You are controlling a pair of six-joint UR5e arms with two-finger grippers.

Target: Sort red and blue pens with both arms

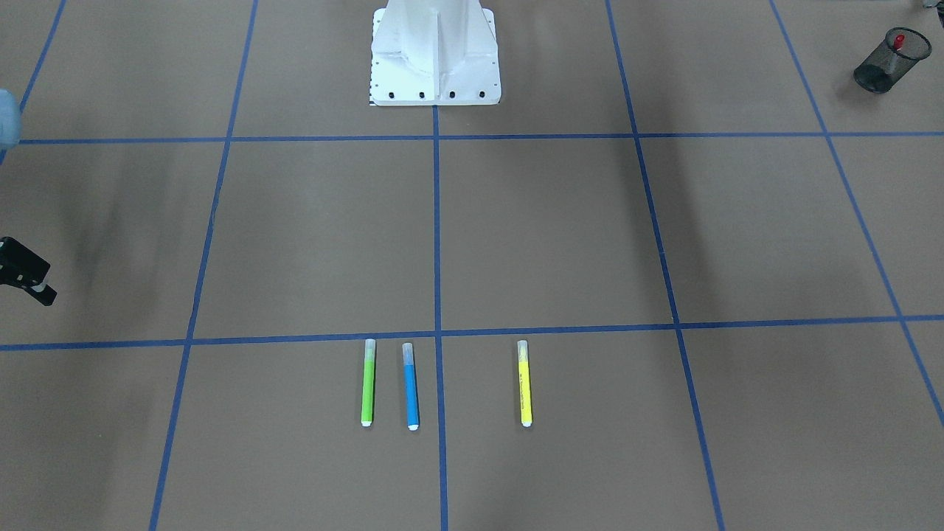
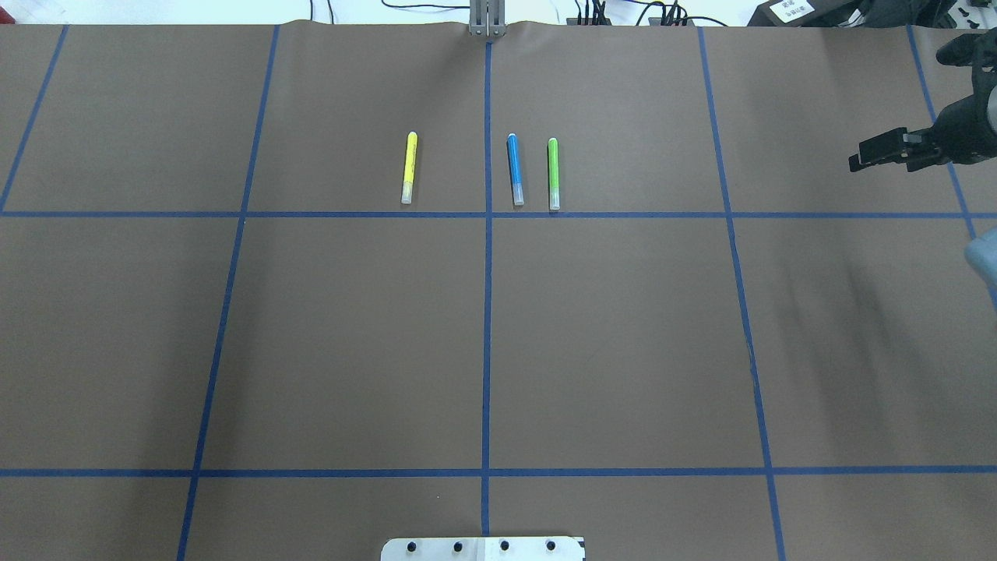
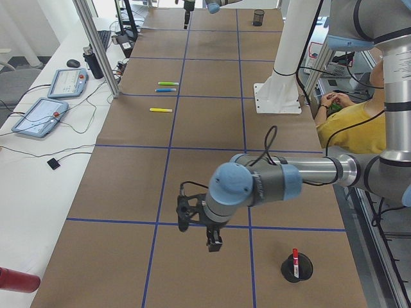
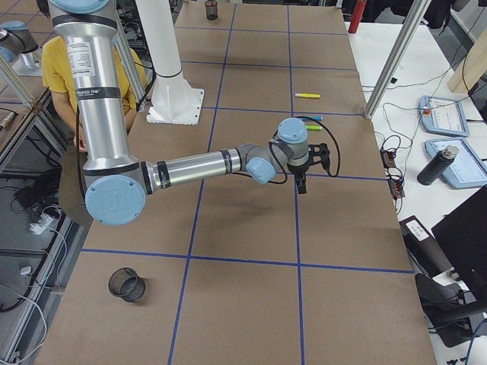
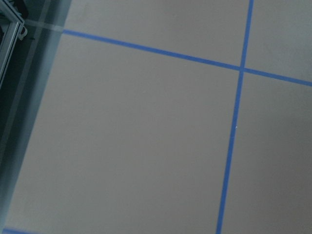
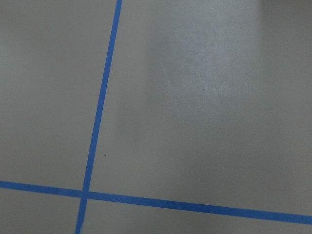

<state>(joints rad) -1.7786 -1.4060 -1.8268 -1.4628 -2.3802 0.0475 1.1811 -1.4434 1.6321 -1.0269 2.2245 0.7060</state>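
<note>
The slim blue pen [image 1: 411, 387] [image 2: 515, 169] lies flat near the table's far edge, between a green and a yellow marker. The red pen [image 1: 898, 40] [image 3: 295, 260] stands in a black mesh cup [image 1: 881, 63] at the end of the table on my left. My right gripper [image 1: 44, 295] [image 2: 857, 162] hovers over the right part of the table, well apart from the blue pen and with nothing visibly in it; its jaws are open. My left gripper [image 3: 213, 242] hangs near the mesh cup and shows only in the left side view, and its jaws are open.
A green marker [image 1: 367, 383] lies next to the blue pen and a yellow marker [image 1: 524, 383] lies further off on its other side. The white pedestal [image 1: 435, 55] stands at the robot's edge. A second mesh cup [image 4: 125, 284] sits at the right end. A seated person [image 3: 347, 122] is beside the table.
</note>
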